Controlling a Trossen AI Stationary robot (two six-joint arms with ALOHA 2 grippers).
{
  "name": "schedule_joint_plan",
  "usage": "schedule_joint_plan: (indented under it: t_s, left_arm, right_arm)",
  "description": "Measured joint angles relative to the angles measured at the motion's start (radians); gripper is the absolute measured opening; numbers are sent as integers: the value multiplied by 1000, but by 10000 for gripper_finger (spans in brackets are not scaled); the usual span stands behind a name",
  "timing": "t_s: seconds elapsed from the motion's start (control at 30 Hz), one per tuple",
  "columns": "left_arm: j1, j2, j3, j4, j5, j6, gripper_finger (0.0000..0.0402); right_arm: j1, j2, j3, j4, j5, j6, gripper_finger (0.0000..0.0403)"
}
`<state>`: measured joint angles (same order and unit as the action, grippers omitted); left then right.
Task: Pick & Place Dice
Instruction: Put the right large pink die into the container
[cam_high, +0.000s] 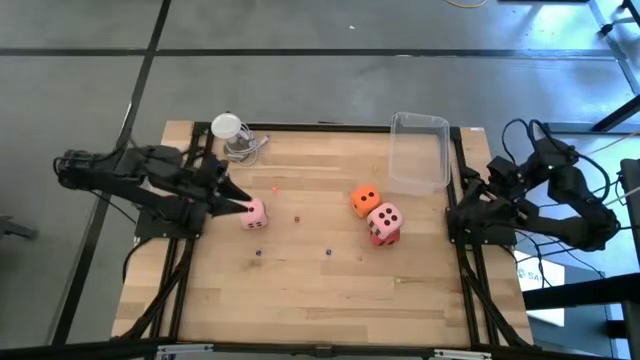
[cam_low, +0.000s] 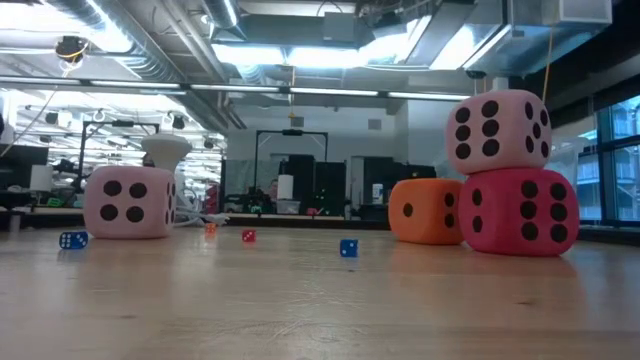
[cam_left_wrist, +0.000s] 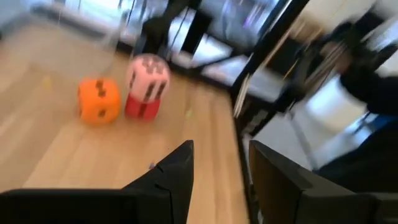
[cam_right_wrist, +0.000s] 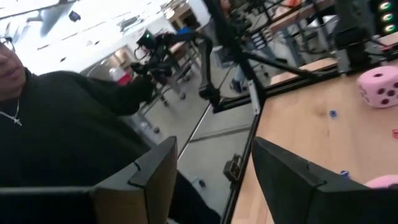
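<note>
Overhead, the wooden counter (cam_high: 320, 290) carried four large dice and several tiny ones. A pale pink die (cam_high: 254, 214) sat at the counter's left side, just beside the tip of the left hand (cam_high: 236, 203); from above, contact between them could not be judged. In the left wrist view, that hand's two dark fingers (cam_left_wrist: 177, 171) stood apart with bare counter between them, released and grasping nothing. An orange die (cam_high: 365, 200) rested right of centre, and just beside it a red die (cam_high: 383, 234) bore a second pale pink die (cam_high: 384, 217) stacked on top; the low view showed this stack upright, the orange die (cam_low: 425, 211) near the red die (cam_low: 518, 211). A clear plastic bin (cam_high: 420, 152) lay at the far right of the counter, and a white round-headed device with a coiled white cable stood at the far left corner. The right hand (cam_high: 462, 208) waited at the counter's right edge, well apart from the dice; its fingers (cam_right_wrist: 155, 174) were spread and empty. A person in a dark top (cam_right_wrist: 62, 130) filled part of the right wrist view.
</note>
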<state>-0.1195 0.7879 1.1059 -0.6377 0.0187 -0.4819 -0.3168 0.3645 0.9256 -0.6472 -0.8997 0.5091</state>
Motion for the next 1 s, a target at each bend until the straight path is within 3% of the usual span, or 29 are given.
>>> schedule_joint_plan:
  t_s: [0.13,0.3,0.43,0.57,0.8,1.0]
  left_arm:
    - [-2,83,68,-94,-8,-68,145]
    - [-2,118,77,68,37,-318,145]
    - [-2,114,75,206,76,-175,145]
    - [-2,86,76,339,81,-27,145]
    - [-3,-7,76,270,70,40,145]
    - [-3,-41,76,244,52,-11,145]
  right_arm:
    - [0,64,38,-5,-77,-44,208]
    - [0,140,61,14,-124,-109,208]
    - [0,157,64,46,-126,-225,208]
    - [0,160,65,106,-55,-102,208]
    - [0,155,65,364,-77,42,208]
    - [0,156,65,379,107,17,208]
